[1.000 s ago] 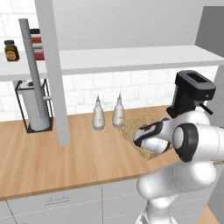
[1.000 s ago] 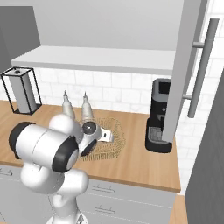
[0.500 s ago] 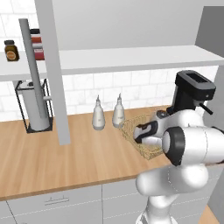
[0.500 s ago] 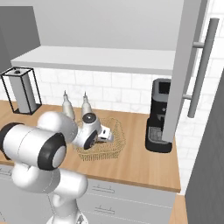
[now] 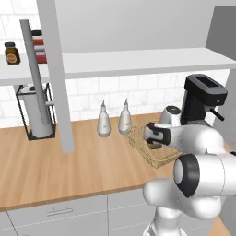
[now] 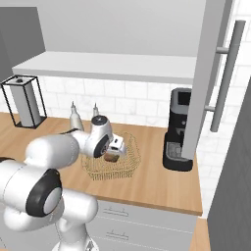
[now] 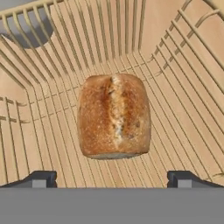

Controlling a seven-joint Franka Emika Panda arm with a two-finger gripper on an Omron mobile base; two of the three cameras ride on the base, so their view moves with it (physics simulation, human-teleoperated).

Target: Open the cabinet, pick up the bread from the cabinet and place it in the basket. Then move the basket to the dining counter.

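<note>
The golden-brown bread lies loose on the floor of the tan wire basket. My gripper hangs open just above it, one fingertip on each side and neither touching. From the base, the basket stands on the wood worktop in front of the tiles, with the bread inside and my gripper over it. The cabinet is open: one grey door swings out on the left, the other door with its bar handle on the right. The dining counter is out of view.
A black coffee machine stands right of the basket. Two pale bottles stand just behind and left of the basket. A wire-framed paper towel holder sits at far left. Jars stand on a wall shelf left of the cabinet.
My arm's elbow has swung round towards the cameras while the hand stayed over the basket, rising slightly. The jaws stay open and the bread rests in the basket.
</note>
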